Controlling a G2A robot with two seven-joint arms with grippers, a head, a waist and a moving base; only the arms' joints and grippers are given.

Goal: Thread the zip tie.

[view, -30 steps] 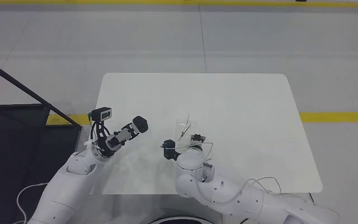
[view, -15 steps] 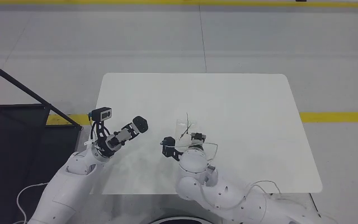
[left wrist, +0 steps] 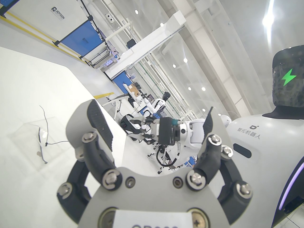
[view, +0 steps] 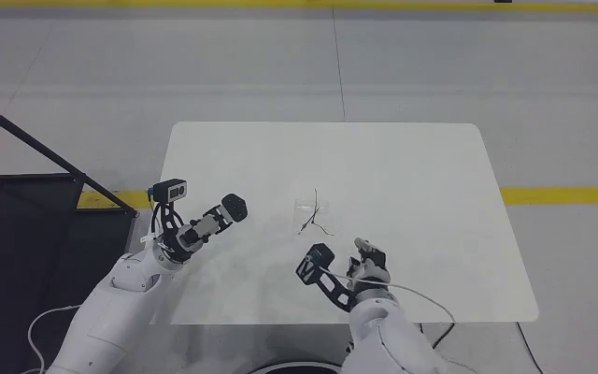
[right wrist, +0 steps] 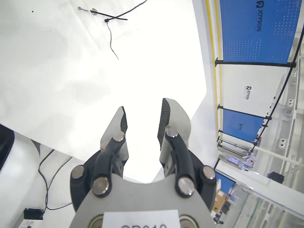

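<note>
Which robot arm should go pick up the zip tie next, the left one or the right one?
Probably the right. The right tool, open, faces down at the table with the zip tie straight ahead. The left tool, also open, tilts up toward the ceiling.

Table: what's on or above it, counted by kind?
Grippers: 2, left gripper and right gripper, jaws open.
Clear plate: 1.
Black zip tie tangle: 1; strands too thin to count.
Total: 4.

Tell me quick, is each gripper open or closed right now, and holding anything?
Left gripper: open, holding nothing.
Right gripper: open, holding nothing.
</note>
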